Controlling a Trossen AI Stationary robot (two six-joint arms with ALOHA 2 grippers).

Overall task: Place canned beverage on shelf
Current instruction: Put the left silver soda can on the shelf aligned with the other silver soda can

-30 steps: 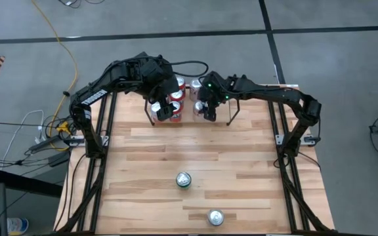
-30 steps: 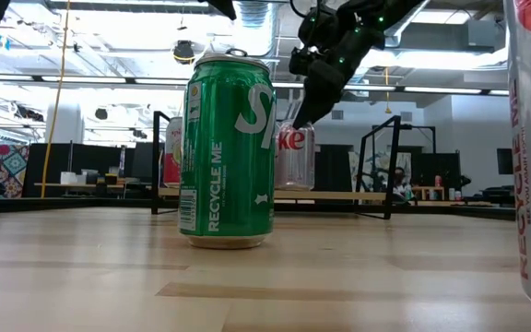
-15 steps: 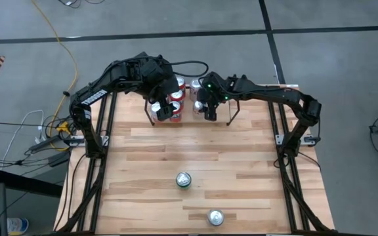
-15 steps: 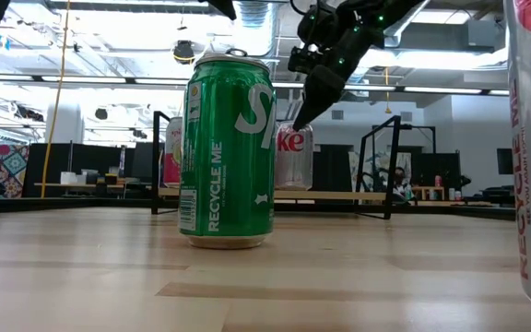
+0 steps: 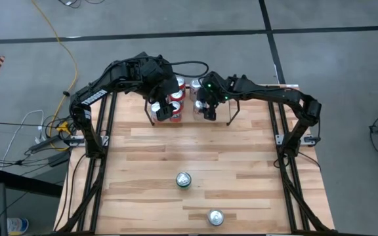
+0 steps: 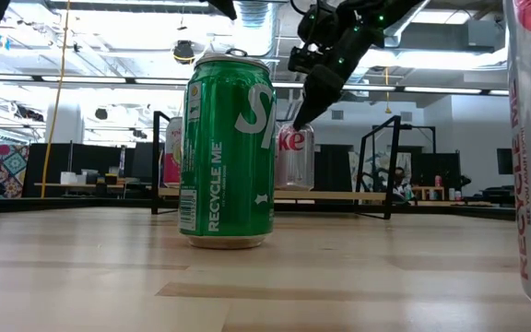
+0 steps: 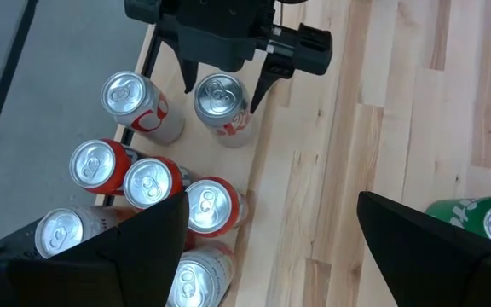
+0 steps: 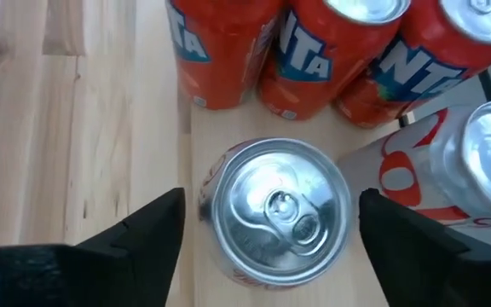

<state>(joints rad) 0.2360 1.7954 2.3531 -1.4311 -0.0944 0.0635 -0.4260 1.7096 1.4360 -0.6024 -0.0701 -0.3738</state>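
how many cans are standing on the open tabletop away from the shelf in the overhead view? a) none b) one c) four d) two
d) Two: a green can mid-table and a silver-topped can nearer the front edge, both apart from the shelf at the back.

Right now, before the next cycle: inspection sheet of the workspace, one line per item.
Surface: light wood table, no spills seen.
Job's things: shelf at the far edge holds orange cans and silver cans; Coke can stands on it.
Clutter: green can and another can loose on the table.
Grippers: right gripper open around the Coke can; left gripper open above the shelf.
Cables: yellow cable on the floor.
Surroundings: grey floor, office with monitors.
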